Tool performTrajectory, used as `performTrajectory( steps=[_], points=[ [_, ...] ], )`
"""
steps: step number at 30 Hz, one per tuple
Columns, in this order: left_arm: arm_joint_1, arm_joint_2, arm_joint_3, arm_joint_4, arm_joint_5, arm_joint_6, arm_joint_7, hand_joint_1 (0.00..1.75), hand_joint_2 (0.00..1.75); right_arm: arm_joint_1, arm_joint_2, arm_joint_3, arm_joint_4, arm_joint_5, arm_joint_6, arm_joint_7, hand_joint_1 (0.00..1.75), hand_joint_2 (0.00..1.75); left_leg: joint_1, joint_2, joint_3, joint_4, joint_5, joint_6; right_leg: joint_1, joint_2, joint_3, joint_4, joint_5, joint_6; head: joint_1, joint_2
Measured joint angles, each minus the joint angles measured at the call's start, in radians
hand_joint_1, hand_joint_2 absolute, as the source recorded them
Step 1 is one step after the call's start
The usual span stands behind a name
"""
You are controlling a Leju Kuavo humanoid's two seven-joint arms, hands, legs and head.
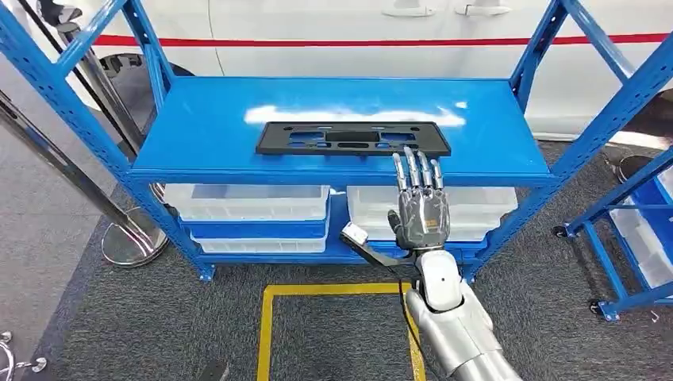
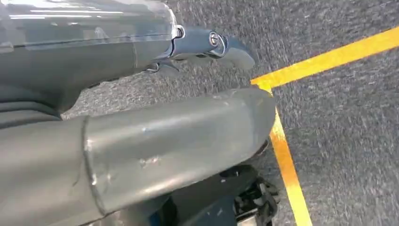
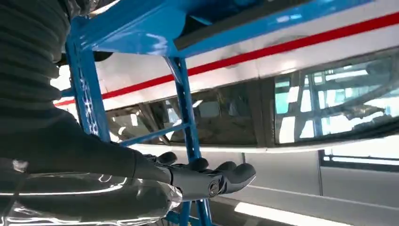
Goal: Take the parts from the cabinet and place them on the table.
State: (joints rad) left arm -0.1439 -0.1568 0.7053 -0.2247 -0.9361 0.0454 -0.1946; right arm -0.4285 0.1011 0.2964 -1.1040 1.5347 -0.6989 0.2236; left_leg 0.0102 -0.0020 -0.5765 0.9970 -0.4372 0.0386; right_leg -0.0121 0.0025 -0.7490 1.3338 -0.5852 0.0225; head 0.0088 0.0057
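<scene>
Fingers (image 1: 414,171) reach shelf (image 1: 198,135) front edge, near part (image 1: 352,138).

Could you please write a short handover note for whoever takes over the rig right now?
Right hand: raised in front of the blue cabinet, fingers apart and extended toward the shelf's front edge, holding nothing.
Left hand: hanging low over the grey carpet beside the yellow floor line, holding nothing; whether it is open or shut is unclear.
Part: the black plate lies flat on the top shelf, just beyond the right fingers, not gripped.
Done: nothing moved to the table.
Left: grip the plate, lift it off, place it on the table.
</scene>
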Motion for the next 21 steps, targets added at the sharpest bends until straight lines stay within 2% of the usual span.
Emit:
performTrajectory(
  steps=[1, 2, 3, 4, 5, 6, 8, 9, 10, 11, 13, 14, 15, 16, 17, 19, 20, 21],
  points=[
    [0.001, -0.001, 0.000, 0.000, -0.001, 0.001, 0.000, 0.00, 0.00, 0.001, -0.001, 0.001, 0.003, 0.000, 0.000, 0.002, 0.00, 1.75, 0.000, -0.001, 0.001, 0.001, -0.001, -0.002, -0.003, -0.001, 0.016, -0.036, 0.032, 0.001, 0.000, 0.000],
    [0.001, -0.001, 0.000, 0.000, -0.003, 0.001, 0.000, 0.00, 0.00, 0.001, -0.001, 0.002, 0.005, 0.000, 0.000, 0.004, 0.00, 1.75, 0.001, -0.002, 0.002, 0.004, -0.004, -0.003, -0.004, -0.001, 0.052, -0.106, 0.075, 0.000, 0.000, 0.000],
    [0.000, -0.003, 0.000, 0.000, -0.003, 0.001, 0.000, 0.00, 0.00, 0.000, -0.001, 0.003, 0.005, 0.000, 0.000, 0.006, 0.00, 1.75, 0.001, -0.002, 0.004, 0.008, -0.008, -0.007, -0.006, -0.002, 0.099, -0.199, 0.120, -0.001, 0.000, 0.000],
    [0.000, -0.003, 0.000, 0.000, -0.003, 0.001, 0.000, 0.00, 0.00, -0.002, -0.001, 0.004, 0.006, 0.000, 0.000, 0.006, 0.00, 1.75, 0.001, -0.002, 0.003, 0.015, -0.014, -0.013, -0.008, -0.003, 0.138, -0.287, 0.137, -0.003, 0.000, 0.000],
    [-0.002, -0.003, 0.000, 0.000, -0.003, 0.001, 0.000, 0.00, 0.00, -0.003, -0.001, 0.006, 0.007, 0.000, 0.000, 0.007, 0.00, 1.75, -0.006, -0.003, -0.003, 0.023, -0.017, -0.019, 0.001, -0.001, 0.142, -0.292, 0.128, -0.006, 0.000, 0.000],
    [-0.002, -0.003, 0.000, 0.000, -0.003, 0.001, 0.000, 0.00, 0.00, -0.002, -0.001, 0.010, 0.008, 0.000, 0.000, 0.008, 0.00, 1.75, -0.006, -0.003, -0.004, 0.022, -0.016, -0.022, -0.003, 0.000, 0.139, -0.290, 0.131, -0.013, 0.000, 0.000],
    [-0.001, -0.003, 0.000, 0.000, -0.003, 0.002, 0.000, 0.00, 0.00, -0.001, -0.002, 0.013, 0.010, 0.000, 0.000, 0.008, 0.00, 1.75, -0.003, -0.003, -0.002, 0.018, -0.014, -0.031, 0.004, 0.003, 0.137, -0.289, 0.130, -0.023, 0.000, 0.000],
    [-0.002, -0.003, 0.000, 0.000, -0.003, 0.002, 0.000, 0.00, 0.00, -0.003, -0.002, 0.014, 0.010, 0.000, 0.000, 0.008, 0.00, 1.75, -0.003, -0.004, -0.002, 0.020, -0.020, -0.039, -0.003, 0.002, 0.142, -0.298, 0.135, -0.033, 0.000, 0.000],
    [-0.002, -0.003, 0.000, 0.000, -0.003, 0.002, 0.000, 0.00, 0.00, -0.004, -0.002, 0.017, 0.010, 0.000, 0.000, 0.010, 0.00, 1.75, 0.000, -0.002, -0.005, 0.033, -0.032, -0.043, -0.004, 0.001, 0.144, -0.300, 0.135, -0.037, 0.000, 0.000],
    [-0.002, -0.003, 0.000, 0.000, -0.003, 0.002, 0.000, 0.00, 0.00, -0.006, -0.002, 0.020, 0.010, 0.000, 0.000, 0.013, 0.00, 1.75, 0.000, -0.002, -0.025, 0.079, -0.062, -0.047, -0.005, 0.000, 0.145, -0.300, 0.134, -0.045, -0.001, 0.000],
    [-0.002, -0.003, 0.000, 0.000, -0.003, 0.002, 0.000, 0.00, 0.00, -0.005, -0.002, 0.027, 0.011, 0.000, 0.000, 0.019, 0.00, 1.75, 0.002, -0.001, -0.101, 0.237, -0.135, -0.053, -0.002, -0.002, 0.144, -0.300, 0.133, -0.049, 0.000, 0.000],
    [0.000, -0.004, 0.000, 0.000, -0.003, 0.002, 0.000, 0.00, 0.00, -0.005, -0.002, 0.030, 0.015, 0.000, 0.000, 0.028, 0.00, 1.75, 0.002, -0.001, -0.137, 0.309, -0.156, -0.055, 0.000, -0.002, 0.144, -0.300, 0.132, -0.050, 0.000, 0.000],
    [0.001, -0.004, 0.000, 0.000, -0.003, 0.002, 0.000, 0.00, 0.00, -0.005, -0.003, 0.037, 0.018, 0.000, 0.000, 0.034, 0.00, 1.75, 0.002, -0.001, -0.155, 0.339, -0.154, -0.054, 0.001, -0.002, 0.145, -0.299, 0.132, -0.051, 0.000, 0.000],
    [0.002, -0.004, 0.000, 0.000, -0.003, 0.002, 0.000, 0.00, 0.00, -0.005, -0.005, 0.042, 0.020, 0.000, 0.000, 0.039, 0.00, 1.75, 0.002, -0.001, -0.147, 0.314, -0.127, -0.051, 0.002, -0.001, 0.146, -0.299, 0.131, -0.051, 0.000, 0.000],
    [0.002, -0.004, 0.000, 0.000, -0.003, 0.002, 0.000, 0.00, 0.00, -0.005, -0.006, 0.046, 0.021, 0.000, 0.000, 0.040, 0.00, 1.75, 0.002, -0.002, -0.119, 0.251, -0.085, -0.047, 0.004, 0.001, 0.148, -0.299, 0.130, -0.051, 0.000, 0.000],
    [0.000, -0.004, 0.000, 0.000, -0.003, 0.002, -0.001, 0.00, 0.00, -0.006, -0.006, 0.053, 0.022, 0.000, 0.000, 0.045, 0.00, 1.75, -0.002, -0.002, -0.031, 0.067, 0.005, -0.029, 0.006, 0.002, 0.156, -0.299, 0.127, -0.049, 0.000, 0.000],
    [-0.002, -0.002, 0.000, 0.000, -0.005, 0.002, -0.001, 0.00, 0.00, -0.007, -0.006, 0.056, 0.023, 0.000, 0.000, 0.049, 0.00, 1.75, -0.007, -0.002, -0.012, 0.033, -0.011, -0.021, 0.008, 0.001, 0.155, -0.300, 0.125, -0.046, 0.000, 0.000],
    [-0.004, -0.002, 0.000, 0.000, -0.005, 0.002, -0.002, 0.00, 0.00, -0.008, -0.008, 0.060, 0.024, 0.000, 0.000, 0.052, 0.00, 1.75, -0.011, -0.002, -0.010, 0.018, -0.010, -0.020, 0.007, 0.003, 0.150, -0.298, 0.126, -0.039, -0.001, 0.000]
  ],
)
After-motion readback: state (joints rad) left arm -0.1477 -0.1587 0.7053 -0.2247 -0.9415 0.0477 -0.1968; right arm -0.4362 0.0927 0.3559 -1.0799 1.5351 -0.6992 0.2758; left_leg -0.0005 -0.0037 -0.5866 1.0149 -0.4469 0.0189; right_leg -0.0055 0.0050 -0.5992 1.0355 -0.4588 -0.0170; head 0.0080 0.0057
